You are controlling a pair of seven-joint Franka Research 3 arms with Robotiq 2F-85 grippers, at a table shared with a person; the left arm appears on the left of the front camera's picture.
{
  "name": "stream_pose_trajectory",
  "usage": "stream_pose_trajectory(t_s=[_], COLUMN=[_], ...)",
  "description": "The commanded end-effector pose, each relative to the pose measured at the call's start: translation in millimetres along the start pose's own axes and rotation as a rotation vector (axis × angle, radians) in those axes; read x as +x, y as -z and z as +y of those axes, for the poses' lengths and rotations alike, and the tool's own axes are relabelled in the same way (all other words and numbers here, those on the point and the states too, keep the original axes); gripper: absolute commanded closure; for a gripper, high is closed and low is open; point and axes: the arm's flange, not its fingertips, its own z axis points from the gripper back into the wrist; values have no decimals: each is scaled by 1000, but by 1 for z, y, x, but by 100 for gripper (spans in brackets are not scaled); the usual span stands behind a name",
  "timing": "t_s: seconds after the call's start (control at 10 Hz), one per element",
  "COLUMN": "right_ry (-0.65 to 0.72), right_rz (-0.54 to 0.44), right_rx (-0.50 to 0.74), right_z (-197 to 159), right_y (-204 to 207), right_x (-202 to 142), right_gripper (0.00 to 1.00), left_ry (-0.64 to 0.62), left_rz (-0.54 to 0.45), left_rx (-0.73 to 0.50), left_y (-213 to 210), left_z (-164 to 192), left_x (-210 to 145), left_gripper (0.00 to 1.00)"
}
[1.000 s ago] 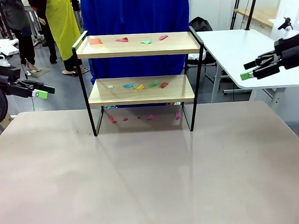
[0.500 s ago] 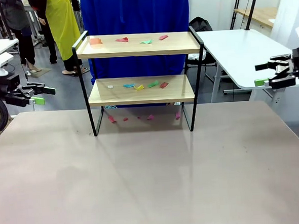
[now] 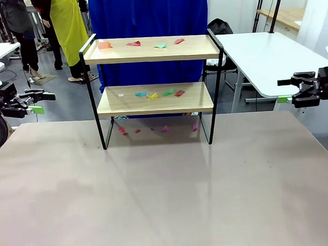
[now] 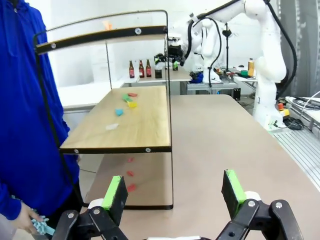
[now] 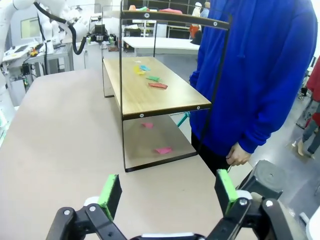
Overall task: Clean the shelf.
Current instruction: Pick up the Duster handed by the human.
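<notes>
Here's the shelf [image 3: 153, 84], standing at the far middle of the tabletop [image 3: 157, 201], all four black legs down. On its top board [image 3: 148, 50] lies a row of small coloured scraps [image 3: 160, 46]: orange, red, green, red. The lower board [image 3: 154, 101] carries a second row [image 3: 152, 96]: white, blue, yellow, green, red. More pink scraps [image 3: 165, 128] lie on the tabletop under the shelf, between its legs.

The left gripper [image 3: 42, 103] hangs off the tabletop's left edge with its green-padded fingers spread wide and nothing between them. The right gripper [image 3: 283, 91] sits off the right edge, just as wide and just as bare. Both are well apart from the shelf.

The tabletop is pale and slightly shiny. Beyond it, a white table [image 3: 265, 55] stands on the right and bystanders [image 3: 67, 23] stand far left.

The right wrist view gives the shelf end-on, with a person in a blue hoodie [image 5: 260, 75] standing just behind it, one hand [image 5: 239, 155] hanging low. The left wrist view catches the opposite end, the person's other hand [image 4: 22, 217] holding something light blue, and brown bottles [image 4: 140, 68] on a far table.
</notes>
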Motion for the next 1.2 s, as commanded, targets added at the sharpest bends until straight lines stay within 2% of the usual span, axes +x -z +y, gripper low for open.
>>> stream_pose_trajectory(t_s=[0.0, 0.6, 1.1], right_ry=[-38, -44, -43], right_rz=[-59, -148, -145], right_rx=[-36, -92, -115], right_z=[-7, -12, -13], right_y=[-2, -12, -16], right_x=[-2, 7, 15], right_gripper=[0, 0, 0], left_ry=[41, 78, 45], left_rz=[-36, -88, -61], left_rx=[39, 117, 156], left_y=[-1, -13, -21], left_z=[-2, -8, -13], left_x=[3, 15, 23], left_gripper=[0, 0, 0])
